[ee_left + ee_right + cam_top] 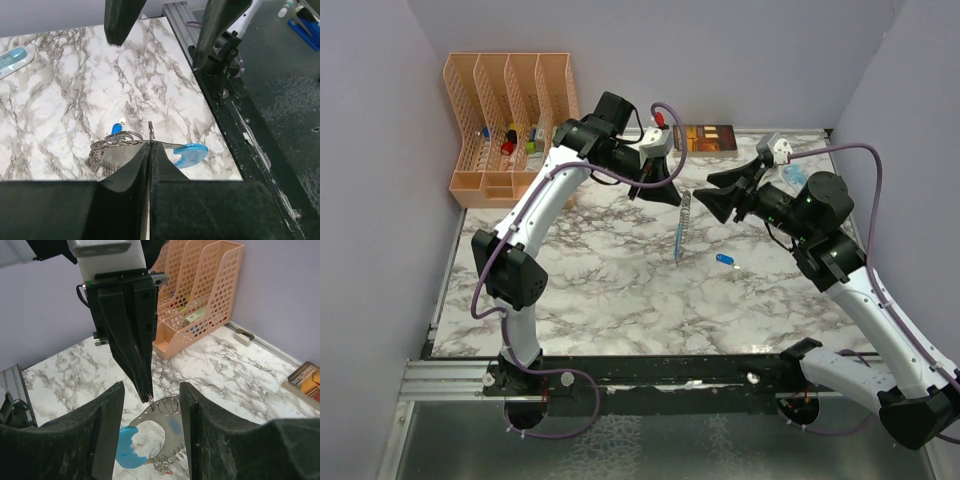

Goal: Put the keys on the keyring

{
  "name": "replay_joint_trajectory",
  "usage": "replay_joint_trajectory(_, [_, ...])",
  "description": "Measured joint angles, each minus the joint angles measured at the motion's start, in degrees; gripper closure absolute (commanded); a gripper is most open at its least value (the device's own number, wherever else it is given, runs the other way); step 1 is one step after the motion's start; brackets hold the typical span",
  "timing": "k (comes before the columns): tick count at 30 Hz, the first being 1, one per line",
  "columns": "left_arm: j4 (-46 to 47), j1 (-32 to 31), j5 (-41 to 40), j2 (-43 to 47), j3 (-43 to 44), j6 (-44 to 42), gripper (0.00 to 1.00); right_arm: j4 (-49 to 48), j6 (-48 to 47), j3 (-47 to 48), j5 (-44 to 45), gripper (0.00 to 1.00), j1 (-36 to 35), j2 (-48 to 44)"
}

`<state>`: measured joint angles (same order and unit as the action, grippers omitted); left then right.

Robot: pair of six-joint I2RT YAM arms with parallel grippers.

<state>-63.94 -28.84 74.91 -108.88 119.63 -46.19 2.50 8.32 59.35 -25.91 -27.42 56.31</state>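
My left gripper (672, 193) is shut on the grey metal edge of the keyring (683, 222) and holds it up above the table. Its light-blue end hangs lowest. In the left wrist view the shut fingertips (150, 142) pinch the edge, with the rings (112, 145) and the light-blue end (191, 154) beyond. My right gripper (706, 192) is open, its fingers either side of the keyring (167, 407). The dark blue key (725, 260) lies on the marble, also seen in the left wrist view (117, 128). A small red bit (168, 472) shows under the keyring; the red key is otherwise hidden.
An orange file rack (510, 120) stands at the back left, and shows in the right wrist view (200, 295). A book (706, 137) lies at the back wall. A pale-blue see-through object (794, 173) lies at the back right behind the right arm. The table's black front rail (235, 125) is near.
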Motion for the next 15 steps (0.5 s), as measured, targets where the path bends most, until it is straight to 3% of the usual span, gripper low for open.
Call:
replay_joint_trajectory(6, [0.1,0.5,-1.4,0.0,-0.2,-0.3,1.0,2.5,-0.9,1.5,4.0,0.42,0.0,-0.6])
replay_joint_trajectory(15, [-0.2,3.0,-3.5,0.0,-4.8,-2.7,1.0,14.9,-0.3,5.2,19.3,0.51,0.3,7.3])
